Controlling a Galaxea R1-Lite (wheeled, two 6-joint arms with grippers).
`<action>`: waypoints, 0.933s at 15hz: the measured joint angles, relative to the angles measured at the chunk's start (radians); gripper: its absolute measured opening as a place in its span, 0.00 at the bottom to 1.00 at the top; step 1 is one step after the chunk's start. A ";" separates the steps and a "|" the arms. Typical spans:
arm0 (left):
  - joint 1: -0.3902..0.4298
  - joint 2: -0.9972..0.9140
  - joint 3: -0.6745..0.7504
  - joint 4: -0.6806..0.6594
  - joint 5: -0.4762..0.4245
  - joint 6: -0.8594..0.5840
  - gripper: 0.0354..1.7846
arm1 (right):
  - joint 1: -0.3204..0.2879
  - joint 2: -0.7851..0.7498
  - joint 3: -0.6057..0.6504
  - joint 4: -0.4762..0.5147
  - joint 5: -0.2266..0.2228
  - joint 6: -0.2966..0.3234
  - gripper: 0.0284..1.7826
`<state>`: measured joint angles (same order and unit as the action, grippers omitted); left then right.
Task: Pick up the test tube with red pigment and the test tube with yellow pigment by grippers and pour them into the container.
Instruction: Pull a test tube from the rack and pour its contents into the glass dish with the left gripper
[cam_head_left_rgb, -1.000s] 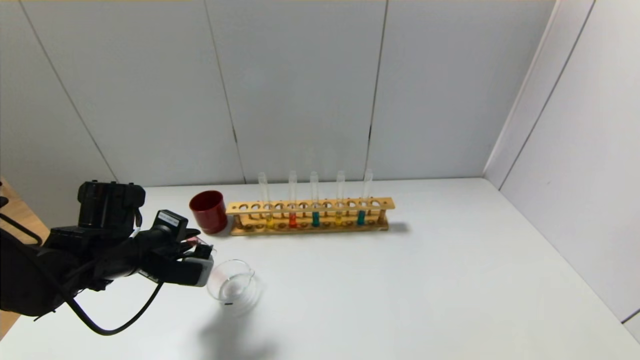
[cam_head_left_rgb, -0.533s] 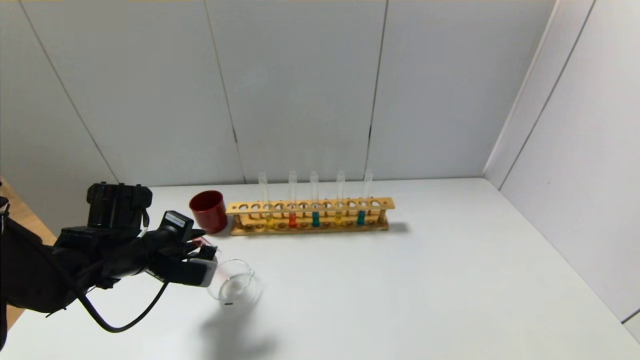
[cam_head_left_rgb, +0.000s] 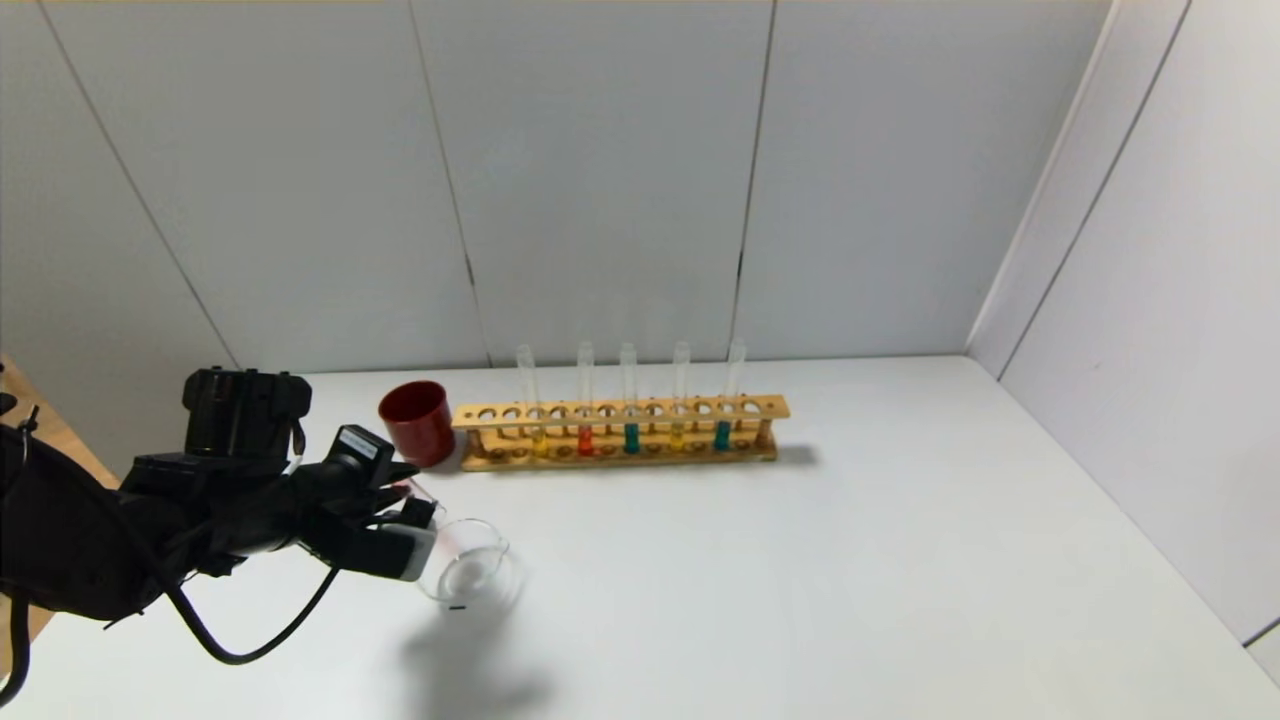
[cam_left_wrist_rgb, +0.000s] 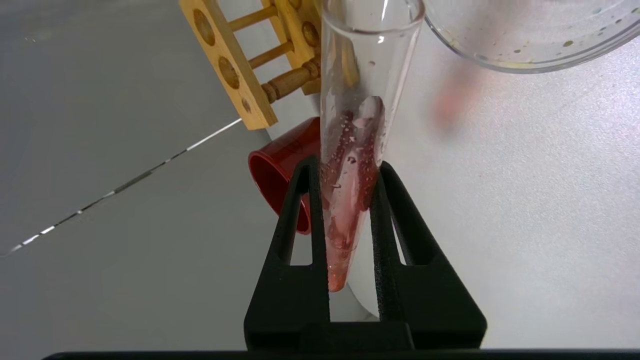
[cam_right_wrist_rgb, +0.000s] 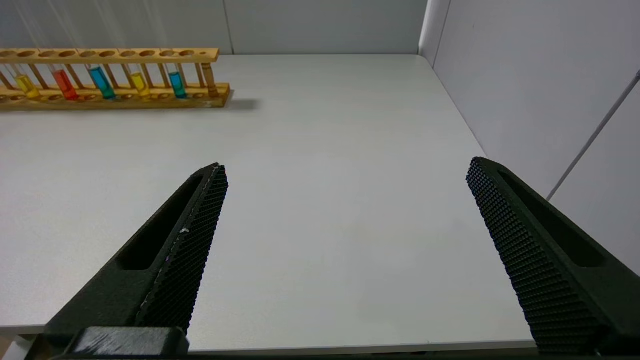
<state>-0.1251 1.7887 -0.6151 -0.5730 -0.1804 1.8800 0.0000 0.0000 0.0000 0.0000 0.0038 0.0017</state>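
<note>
Red-stained test tube (cam_left_wrist_rgb: 356, 165) clamped in L gripper (cam_left_wrist_rgb: 350, 180), tipped w/ mouth beside rim of glass container (cam_head_left_rgb: 470, 572).
L arm reached in low from table's left; R gripper (cam_right_wrist_rgb: 345, 172) parked, jaws wide apart, nr table's front edge.

Black left end effector (cam_head_left_rgb: 425, 525), grey-white block, white label, black cable.

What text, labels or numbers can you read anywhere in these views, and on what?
None can be read.
White label on the left hand, near its wrist: print too small to read.
Small black mark on the glass container: too small to tell.
Wooden test tube rack, red cup and the test tube with red pigment held in the left hand: no writing visible.
Right hand: no label in view.
</note>
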 joint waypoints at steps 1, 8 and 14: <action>0.001 0.005 -0.013 0.000 -0.002 0.015 0.15 | 0.000 0.000 0.000 0.000 0.000 0.000 0.98; 0.020 0.010 -0.031 0.003 -0.062 0.123 0.15 | 0.000 0.000 0.000 0.000 0.000 0.000 0.98; 0.048 0.013 -0.033 0.001 -0.067 0.191 0.15 | 0.000 0.000 0.000 0.000 0.000 0.000 0.98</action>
<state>-0.0774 1.8021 -0.6485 -0.5715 -0.2472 2.0715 0.0000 0.0000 0.0000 0.0000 0.0043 0.0017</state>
